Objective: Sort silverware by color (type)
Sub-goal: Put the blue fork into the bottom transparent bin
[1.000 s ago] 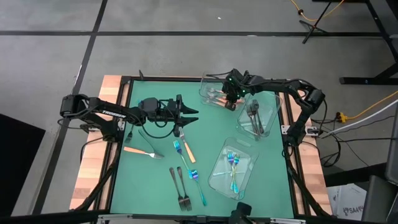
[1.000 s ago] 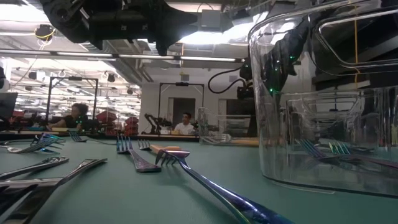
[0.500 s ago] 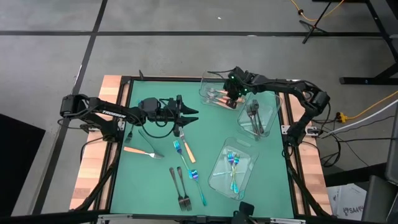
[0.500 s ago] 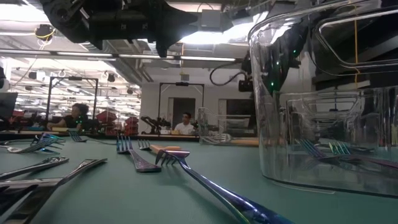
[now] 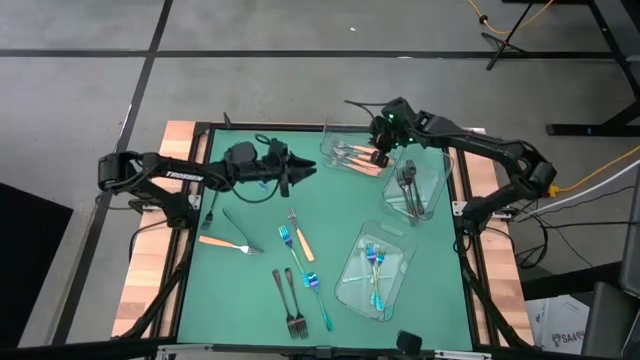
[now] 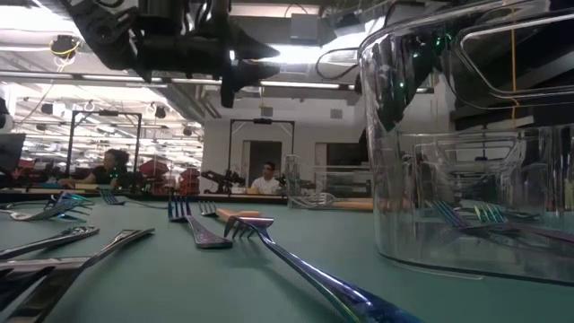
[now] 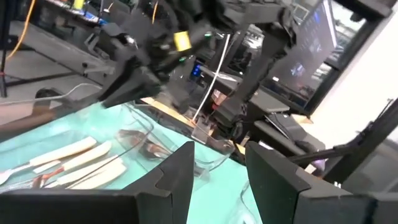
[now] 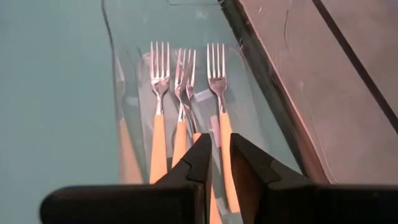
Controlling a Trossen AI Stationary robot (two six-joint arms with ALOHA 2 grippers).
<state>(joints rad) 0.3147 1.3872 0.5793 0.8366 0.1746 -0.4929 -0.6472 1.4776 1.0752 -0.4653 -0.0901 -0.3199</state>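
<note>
While the left gripper (image 5: 296, 172) has swung away from the loose forks toward the far half of the mat and now hangs there with its fingers spread wide and nothing between them, the right gripper (image 5: 381, 152) has risen but still hangs over the far tray (image 5: 330, 140), its arm reaching out straighter than a moment ago. In the right wrist view its fingers (image 8: 200, 163) stand only narrowly apart with no handle clamped between them, and the orange-handled forks (image 8: 186, 106) lie side by side on the tray floor beyond, heads pointing away. That suggests an orange fork has just been delivered and the right arm is free for another pick, though the release itself is not shown. The dark forks (image 5: 407, 184) rest in the middle tray (image 5: 436, 163) and several iridescent blue forks (image 5: 374, 262) lie in the near tray (image 5: 396, 231). Sorting is not finished: on the green mat (image 5: 240, 290) there remain one orange fork (image 5: 226, 242) near the left edge, a second orange fork (image 5: 299, 238) lying just beside a loose blue fork (image 5: 292, 244), another blue fork (image 5: 318, 297) nearer the front, and a pair of dark forks (image 5: 290, 302) side by side. The orange ones show matte pale handles with bright silver heads; the blue ones gleam teal along their whole length.
</note>
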